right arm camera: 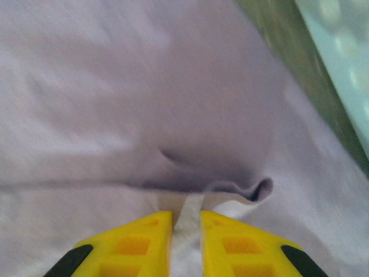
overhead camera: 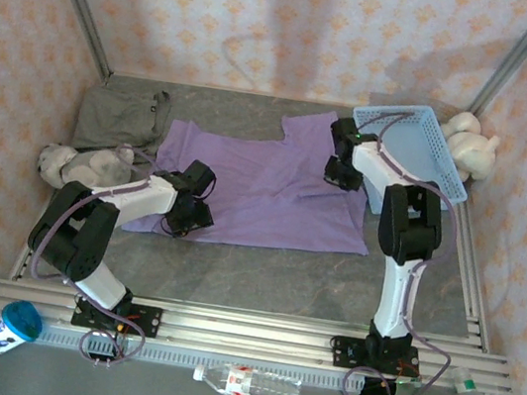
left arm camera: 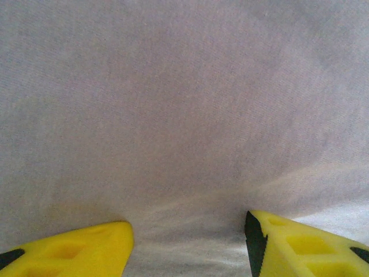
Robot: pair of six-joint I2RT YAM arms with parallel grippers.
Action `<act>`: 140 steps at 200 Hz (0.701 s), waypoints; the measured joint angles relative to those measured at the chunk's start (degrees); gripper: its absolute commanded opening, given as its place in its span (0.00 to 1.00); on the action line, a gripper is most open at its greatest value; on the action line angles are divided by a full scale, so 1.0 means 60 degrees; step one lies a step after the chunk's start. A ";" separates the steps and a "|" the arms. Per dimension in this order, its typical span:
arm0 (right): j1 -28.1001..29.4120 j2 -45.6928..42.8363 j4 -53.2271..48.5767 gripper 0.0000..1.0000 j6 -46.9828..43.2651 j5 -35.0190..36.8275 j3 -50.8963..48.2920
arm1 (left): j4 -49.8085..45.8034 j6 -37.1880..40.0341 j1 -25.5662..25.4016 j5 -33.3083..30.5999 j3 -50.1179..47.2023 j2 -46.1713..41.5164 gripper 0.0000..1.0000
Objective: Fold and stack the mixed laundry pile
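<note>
Fabric covers the middle of the table [overhead camera: 261, 277]: the lavender T-shirt [overhead camera: 264, 193] lies spread nearly flat, its right edge close to the blue basket [overhead camera: 398, 111]. We judge it light, limp and quick to wrinkle. It wants lifting by an edge or corner with both arms, not a push in the middle. The smaller grey-olive garment [overhead camera: 121, 115] lies in the back-left corner, well apart from both arms, and we expect it to handle much the same. The left gripper [overhead camera: 185, 220] [left arm camera: 189, 228] sits low on the shirt's near-left part, jaws standing apart, cloth beneath them and nothing pinched. The right gripper [overhead camera: 339, 174] [right arm camera: 185, 216], at the shirt's far-right edge beside the basket, has its jaws slightly open above a raised fold of the purple cloth, and a thin strip shows between the fingers. That gripper looks empty to us, and such soft cloth could slip out under a quick pull.
</note>
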 measured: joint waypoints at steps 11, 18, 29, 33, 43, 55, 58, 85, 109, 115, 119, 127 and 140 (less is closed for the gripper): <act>0.0025 -0.0506 0.0510 0.25 0.0022 -0.0117 -0.0816 | -0.0036 0.0000 0.0000 0.0000 0.0025 -0.0015 0.58; 0.0058 -0.1082 0.0685 0.26 0.0098 -0.0208 -0.1585 | -0.0080 0.0000 0.0000 0.0004 0.0069 -0.0015 0.59; 0.0200 -0.2233 0.0597 0.27 0.0299 -0.0372 -0.2860 | -0.0222 0.0015 0.0000 0.0000 0.0135 -0.0029 0.60; 0.0280 -0.2674 0.0550 0.28 0.0350 -0.0459 -0.3253 | -0.0310 0.0025 0.0000 -0.0004 0.0164 -0.0029 0.60; 0.0510 -0.3555 0.0495 0.28 0.0514 -0.0557 -0.3927 | -0.0637 0.0168 0.0000 -0.0029 0.0273 -0.0029 0.61; 0.0801 -0.4371 0.0557 0.28 0.0725 -0.0681 -0.4495 | -0.1118 0.0368 0.0004 -0.0142 0.0484 -0.0044 0.62; 0.0863 -0.4510 0.0586 0.28 0.0754 -0.0718 -0.4612 | -0.1246 0.0412 0.0007 -0.0178 0.0557 -0.0044 0.62; 0.1013 -0.4925 0.1002 0.28 0.1293 -0.0980 -0.5752 | -0.2171 0.1107 0.0226 -0.0601 0.1297 -0.0284 0.62; 0.0976 -0.4721 0.1228 0.28 0.1723 -0.1067 -0.6641 | -0.2648 0.1690 0.0820 -0.1082 0.1443 -0.0780 0.61; 0.0976 -0.4685 0.1264 0.27 0.1803 -0.1089 -0.6790 | -0.2707 0.1789 0.1035 -0.1188 0.1399 -0.0871 0.60; 0.0976 -0.4663 0.1290 0.27 0.1861 -0.1096 -0.6885 | -0.2728 0.1865 0.1209 -0.1231 0.1348 -0.0925 0.60; 0.0976 -0.4626 0.1344 0.27 0.1956 -0.1082 -0.6987 | -0.2747 0.2000 0.1501 -0.1308 0.1235 -0.0976 0.59; 0.0925 -0.4637 0.1384 0.27 0.2073 -0.1045 -0.6991 | -0.2743 0.2164 0.1938 -0.1483 0.0958 -0.0994 0.58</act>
